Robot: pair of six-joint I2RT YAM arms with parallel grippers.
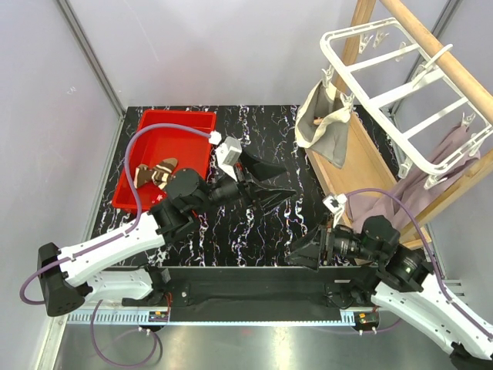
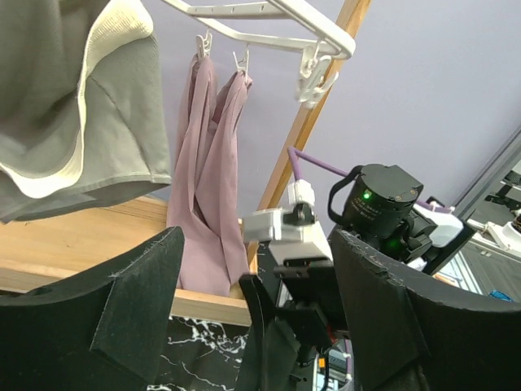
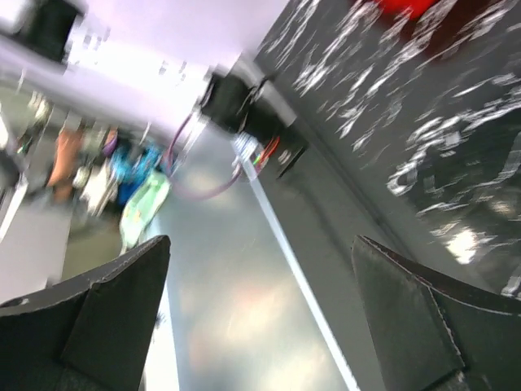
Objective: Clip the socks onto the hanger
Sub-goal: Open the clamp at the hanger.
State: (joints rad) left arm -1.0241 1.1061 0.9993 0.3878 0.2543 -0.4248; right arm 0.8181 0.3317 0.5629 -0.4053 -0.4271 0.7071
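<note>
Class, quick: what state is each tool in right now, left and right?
Left tool: open, holding nothing.
Right tool: open, holding nothing.

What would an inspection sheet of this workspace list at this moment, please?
Surface: black white-veined tabletop, no spill seen.
Job's things: white plastic grid hanger on the round wooden pole carries a beige-grey fabric sock and mauve-pink fabric socks; brown-and-cream striped fabric socks lie in the red plastic tub.
Clutter: nothing seen.
Grippers: left gripper and right gripper both empty, fingers open.
Cables: purple cable loops across the tub in the top view.
Surroundings: plain lilac walls.
</note>
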